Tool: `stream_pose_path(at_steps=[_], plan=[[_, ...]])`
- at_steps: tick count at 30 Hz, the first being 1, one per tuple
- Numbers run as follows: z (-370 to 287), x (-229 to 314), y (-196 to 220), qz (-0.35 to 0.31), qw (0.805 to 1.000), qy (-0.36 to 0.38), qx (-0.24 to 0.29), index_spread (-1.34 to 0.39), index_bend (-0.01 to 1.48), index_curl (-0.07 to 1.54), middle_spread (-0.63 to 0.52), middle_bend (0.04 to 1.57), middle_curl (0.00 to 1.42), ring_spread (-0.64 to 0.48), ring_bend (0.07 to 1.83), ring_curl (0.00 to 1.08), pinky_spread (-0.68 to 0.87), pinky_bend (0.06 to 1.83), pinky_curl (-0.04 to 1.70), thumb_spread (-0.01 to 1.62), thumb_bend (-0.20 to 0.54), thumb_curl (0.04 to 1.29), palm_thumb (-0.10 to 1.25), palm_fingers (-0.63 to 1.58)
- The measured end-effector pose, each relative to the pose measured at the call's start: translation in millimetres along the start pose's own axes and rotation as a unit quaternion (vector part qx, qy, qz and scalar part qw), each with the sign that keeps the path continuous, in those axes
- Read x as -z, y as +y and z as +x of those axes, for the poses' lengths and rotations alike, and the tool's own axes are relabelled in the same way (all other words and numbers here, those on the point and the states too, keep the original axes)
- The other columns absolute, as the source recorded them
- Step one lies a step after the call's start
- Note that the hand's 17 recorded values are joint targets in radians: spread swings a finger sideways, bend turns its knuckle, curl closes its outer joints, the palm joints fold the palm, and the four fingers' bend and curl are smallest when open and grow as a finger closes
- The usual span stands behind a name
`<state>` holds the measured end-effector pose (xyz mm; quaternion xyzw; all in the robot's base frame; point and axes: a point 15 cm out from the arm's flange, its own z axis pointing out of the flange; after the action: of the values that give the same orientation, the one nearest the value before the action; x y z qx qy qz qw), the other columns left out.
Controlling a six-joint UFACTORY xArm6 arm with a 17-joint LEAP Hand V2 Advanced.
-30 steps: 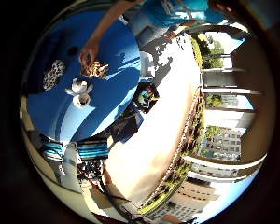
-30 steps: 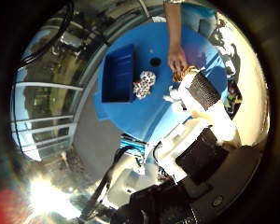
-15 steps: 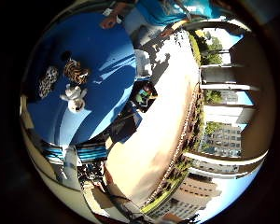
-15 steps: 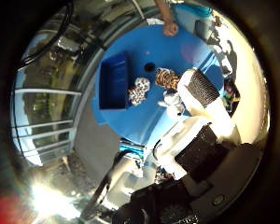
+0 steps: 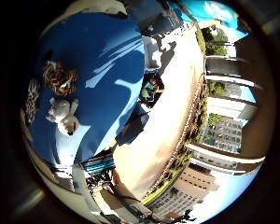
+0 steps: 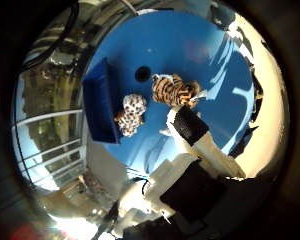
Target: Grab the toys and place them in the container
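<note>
Fingers [image 6: 190,127] of the white-and-black robot hand [image 6: 200,150] reach straight out above the round blue surface [image 6: 190,55], relaxed and holding nothing. Beyond them lie three soft toys, close together: a white plush animal [image 5: 61,114], an orange-and-black striped plush tiger [image 6: 174,91] and a spotted black-and-white plush toy [image 6: 131,114]. The spotted one lies just beside the dark blue rectangular container [image 6: 101,102], which appears empty. By that, no toy seems stowed yet; all three remain. No writing can be read.
</note>
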<state>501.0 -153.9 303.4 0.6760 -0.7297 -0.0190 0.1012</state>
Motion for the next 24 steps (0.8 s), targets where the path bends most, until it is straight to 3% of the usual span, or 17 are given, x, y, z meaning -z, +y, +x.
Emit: stream_pose_path(at_steps=[5,12,15,18,20,24], plan=[[-15,-64,-27,-0.037,0.999,-0.006,0.006,-0.01,0.13,0.24,0.11,0.19,0.32,0.30,0.37,0.33,0.47,0.63,0.32,1.14,-0.032,0.34,0.49,0.23],[-45,-134,-35,-0.099,0.995,-0.009,0.028,0.04,0.14,0.22,0.11,0.20,0.33,0.31,0.45,0.34,0.49,0.69,0.31,1.10,-0.030,0.33,0.48,0.28],[-57,-148,-35,-0.112,0.993,-0.007,0.033,0.03,0.14,0.21,0.05,0.25,0.36,0.30,0.56,0.36,0.50,0.70,0.29,1.09,-0.030,0.34,0.49,0.45],[-64,-149,-34,-0.119,0.992,-0.005,0.039,-0.07,0.13,0.18,-0.04,0.42,0.42,0.23,0.70,0.39,0.49,0.81,0.30,1.08,-0.018,0.35,0.53,0.81],[-68,-147,-33,-0.120,0.992,-0.003,0.042,-0.14,0.11,0.15,-0.08,0.57,0.50,0.18,0.87,0.47,0.46,0.90,0.35,1.08,-0.006,0.37,0.58,0.99],[-71,-144,-33,-0.118,0.992,-0.002,0.045,-0.26,0.15,0.08,-0.15,0.76,0.63,0.09,1.13,0.60,0.42,1.01,0.45,1.07,-0.004,0.41,0.68,1.00]])
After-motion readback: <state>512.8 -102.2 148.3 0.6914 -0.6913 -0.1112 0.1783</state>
